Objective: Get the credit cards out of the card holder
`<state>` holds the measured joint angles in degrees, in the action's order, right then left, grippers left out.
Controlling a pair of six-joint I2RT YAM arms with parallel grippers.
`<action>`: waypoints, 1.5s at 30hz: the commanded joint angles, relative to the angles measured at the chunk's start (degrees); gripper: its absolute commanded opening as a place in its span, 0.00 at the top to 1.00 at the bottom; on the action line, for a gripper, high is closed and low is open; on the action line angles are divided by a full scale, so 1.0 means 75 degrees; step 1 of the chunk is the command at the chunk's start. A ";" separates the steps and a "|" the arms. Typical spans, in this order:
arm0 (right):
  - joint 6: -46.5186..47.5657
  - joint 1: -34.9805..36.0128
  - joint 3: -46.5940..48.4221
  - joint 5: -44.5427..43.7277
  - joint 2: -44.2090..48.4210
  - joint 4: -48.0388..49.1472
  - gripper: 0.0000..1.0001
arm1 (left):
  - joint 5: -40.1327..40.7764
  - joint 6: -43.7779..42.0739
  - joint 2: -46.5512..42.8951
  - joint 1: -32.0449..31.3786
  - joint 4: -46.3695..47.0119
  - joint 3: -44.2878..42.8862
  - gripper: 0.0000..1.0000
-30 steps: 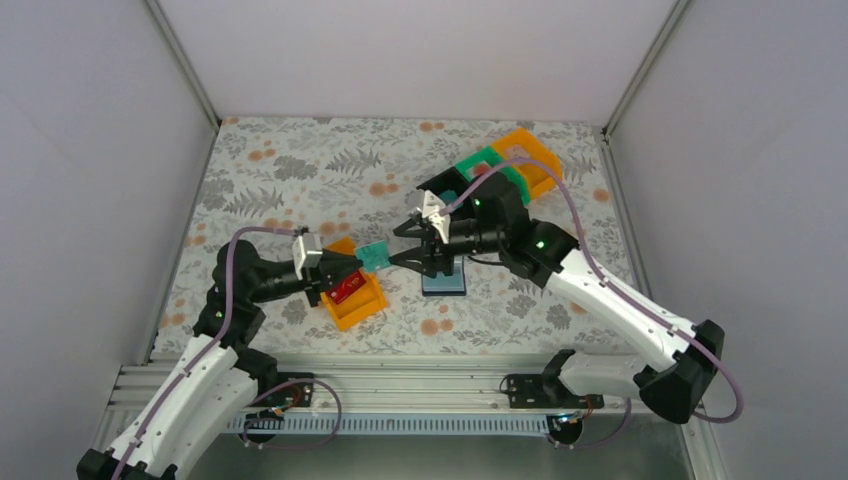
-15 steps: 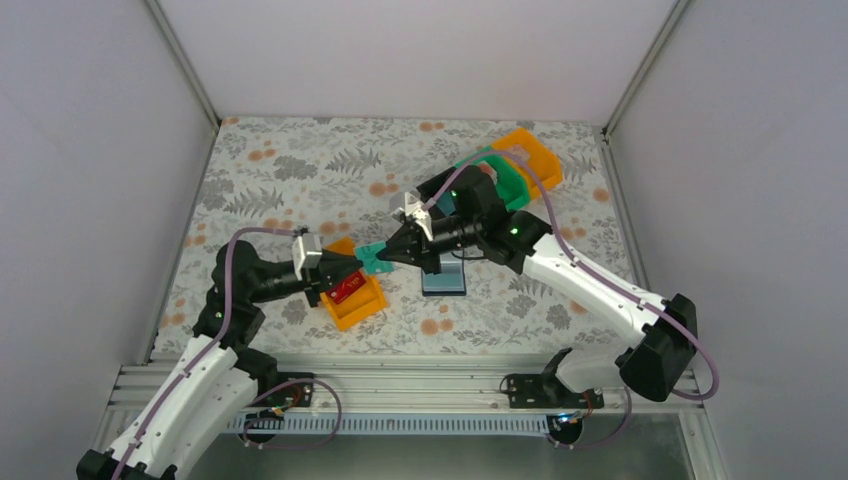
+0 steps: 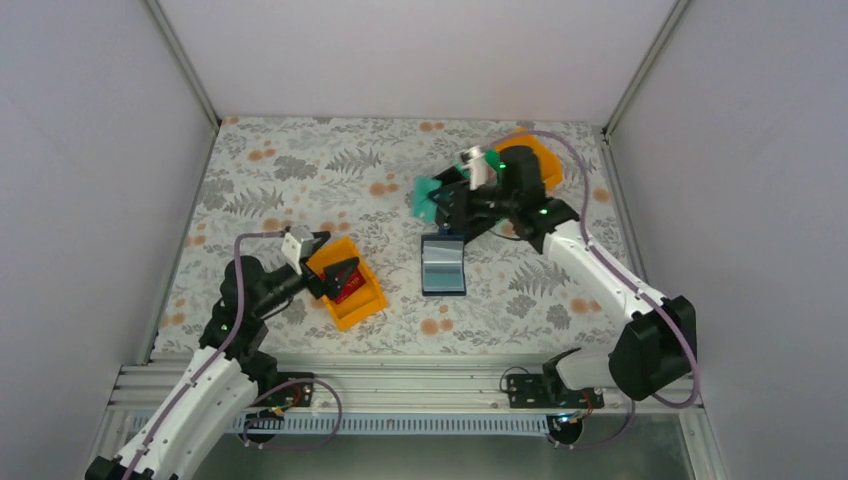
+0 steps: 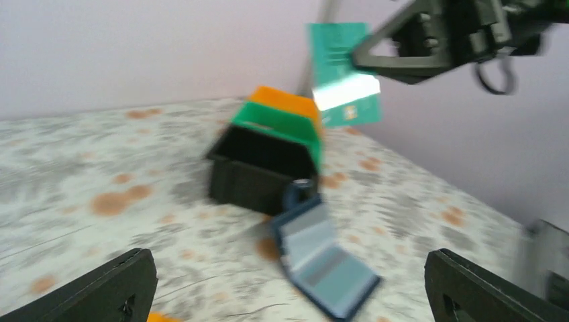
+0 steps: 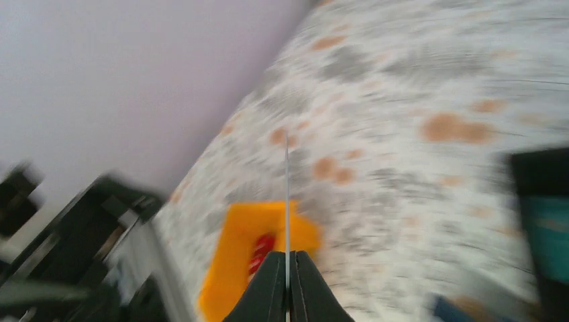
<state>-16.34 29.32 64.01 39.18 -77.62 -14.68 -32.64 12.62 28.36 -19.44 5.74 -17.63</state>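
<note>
The card holder (image 3: 443, 265) lies open on the floral tabletop (image 3: 300, 180) about midway between the two arms, its pale blue clear sleeves facing up. In the left wrist view its far flap with the snap tab tilts up towards the black bin (image 4: 258, 173). One of the credit cards, the teal card (image 3: 424, 196), is out of the holder and in the air beyond its far end. It is pinched at one edge by the right gripper (image 3: 438, 201), whose fingers (image 5: 274, 285) are pressed together on it. The right wrist view shows this card edge-on as a thin line rising from between the fingertips, and the left wrist view shows its printed face with a pale band across it, standing roughly upright. A red card (image 3: 347, 290) lies inside the near orange bin (image 3: 357, 312), which sits on the tabletop to the left of the holder and apart from it. The left gripper (image 3: 337, 277) hangs over that bin with its fingers (image 4: 100, 292) spread wide and nothing between them. At the far right of the tabletop three more bins stand close together. The black one is nearest the holder, the green bin (image 4: 275, 124) is behind it, and the far orange bin (image 3: 541, 166) is behind that, with the right arm reaching across them. Both wrist views are blurred, so finer print on the cards cannot be read.
</note>
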 commanded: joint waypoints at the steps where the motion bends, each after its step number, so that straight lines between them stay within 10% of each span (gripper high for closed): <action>1: -0.3117 -0.1559 -0.0905 -0.1307 0.0225 0.0945 0.96 | 0.2826 -0.0066 -0.0366 0.0151 -0.0217 0.0210 0.00; 10: -0.4998 -0.2148 -0.1672 -0.3549 -0.0185 0.2536 0.96 | 0.4079 -0.0162 -0.1056 0.0377 -0.0265 0.0479 0.00; 24: -0.4587 -0.1441 -0.0005 -0.3316 -0.3052 0.2733 0.96 | 0.3571 -0.0124 -0.1149 0.0400 0.0008 0.0613 0.00; 45: -0.6084 -0.0851 -0.0373 -0.3700 -0.4058 0.2849 0.96 | 0.3488 -0.0136 -0.1081 0.0399 0.0067 0.0652 0.00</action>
<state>-60.16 21.96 61.19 10.70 -104.33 6.42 -5.80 12.25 20.25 -16.75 4.67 -13.47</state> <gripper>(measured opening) 0.041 0.998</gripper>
